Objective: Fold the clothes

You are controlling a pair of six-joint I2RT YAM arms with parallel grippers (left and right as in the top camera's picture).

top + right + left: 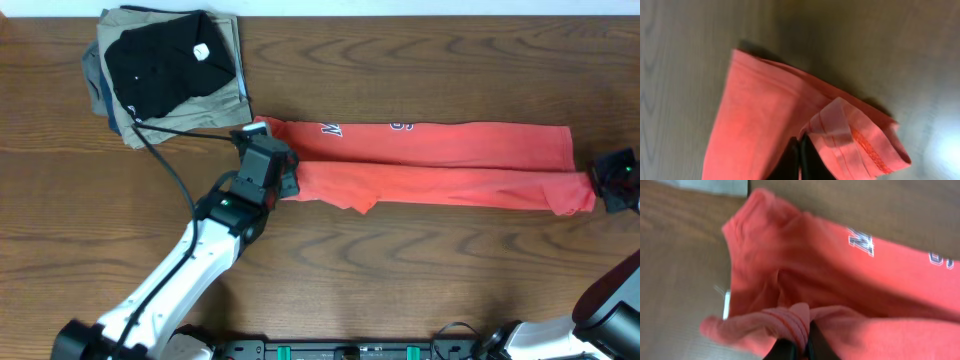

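One T-shirt [450, 185], left pincer [290, 183], right pincer [598, 190] gripping

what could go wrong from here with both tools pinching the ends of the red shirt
1. The left tool grips only a bunched wad of the T-shirt; it could slip out when lifted.
2. The right tool pinches a curled hem corner, so that end may fold crooked.
3. The folded pile lies close to the left tool; a swing could disturb it.
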